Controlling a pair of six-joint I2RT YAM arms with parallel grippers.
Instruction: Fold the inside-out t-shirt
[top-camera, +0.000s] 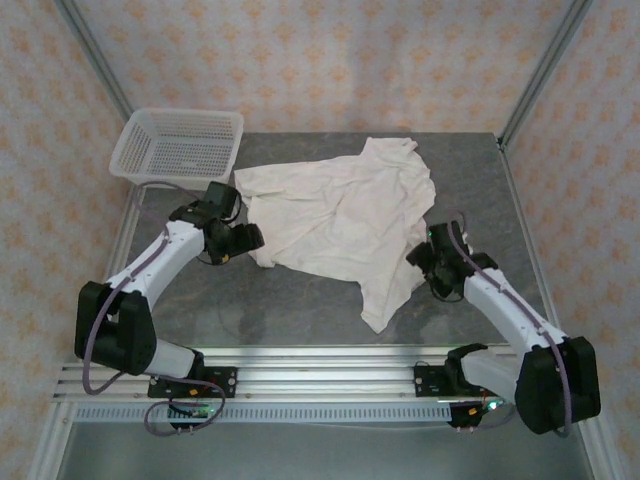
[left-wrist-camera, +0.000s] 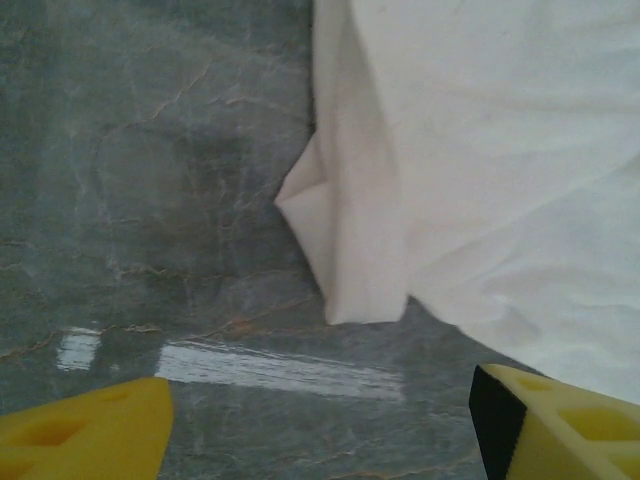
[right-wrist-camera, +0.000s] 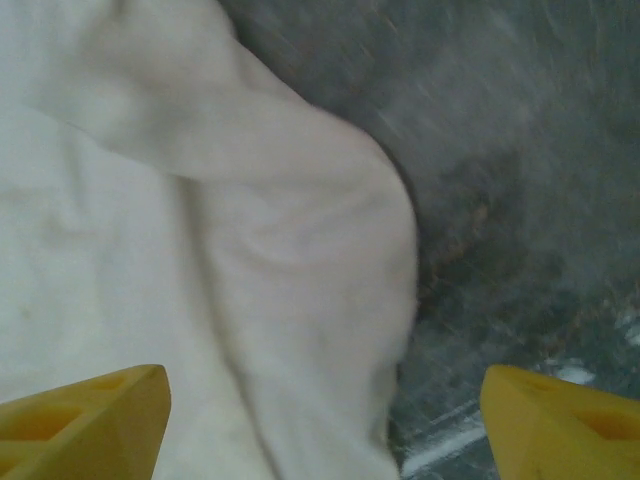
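Observation:
The inside-out t-shirt (top-camera: 340, 215) lies spread and wrinkled across the middle of the grey table (top-camera: 290, 300), with one narrow part trailing toward the front (top-camera: 385, 300). My left gripper (top-camera: 250, 240) sits low at the shirt's left edge. In the left wrist view it (left-wrist-camera: 320, 440) is open, with bare table between its yellow fingertips (left-wrist-camera: 85, 430) and a folded corner of the shirt (left-wrist-camera: 345, 250) just ahead. My right gripper (top-camera: 422, 260) is at the shirt's right edge. In the right wrist view it (right-wrist-camera: 325, 430) is open above a ridge of the cloth (right-wrist-camera: 300, 250).
A white plastic mesh basket (top-camera: 180, 145) stands at the table's back left corner, just behind the left arm. Metal frame posts (top-camera: 540, 70) rise at the back corners. Bare table (right-wrist-camera: 520, 200) lies to the right of the shirt.

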